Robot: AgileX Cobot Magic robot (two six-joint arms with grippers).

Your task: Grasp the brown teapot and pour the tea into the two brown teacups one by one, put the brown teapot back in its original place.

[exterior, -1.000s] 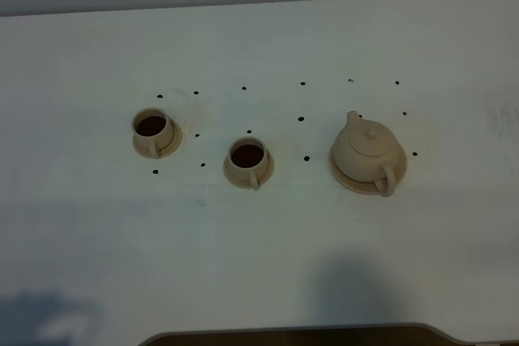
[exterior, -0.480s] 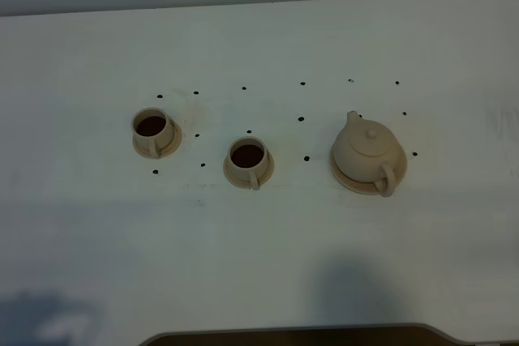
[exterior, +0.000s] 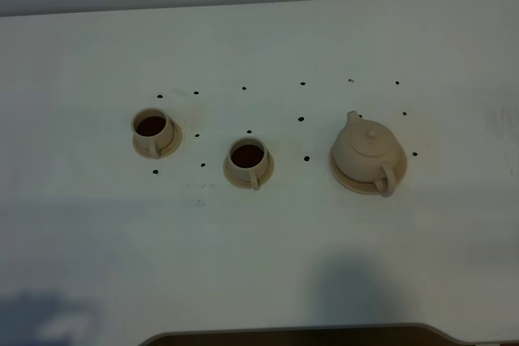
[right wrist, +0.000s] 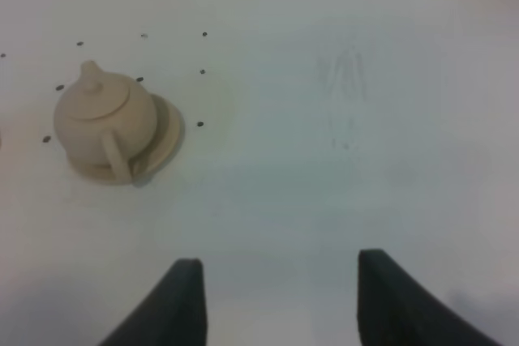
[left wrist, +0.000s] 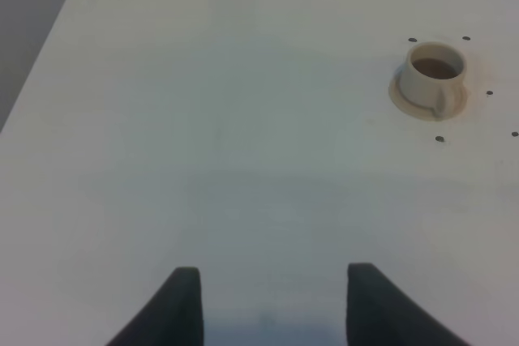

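Beige teapot (exterior: 366, 151) stays unmoved on its saucer (exterior: 350, 179) (cups likewise), both end effectors gaping wide, holding nothing.

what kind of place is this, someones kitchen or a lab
Most likely a lab test bench, not a kitchen: a bare white tabletop marked with small black dots, holding only a pale beige clay teapot on a saucer and two small beige cups of dark tea.

Seen from above on a white tabletop (exterior: 259, 249): brown teapot (exterior: 366, 150) seated on its wide saucer (exterior: 347, 179), lid on; two brown teacups (exterior: 152, 130) (exterior: 246, 160) on small saucers, each holding dark tea (exterior: 246, 154). No end effector in sight for reference.
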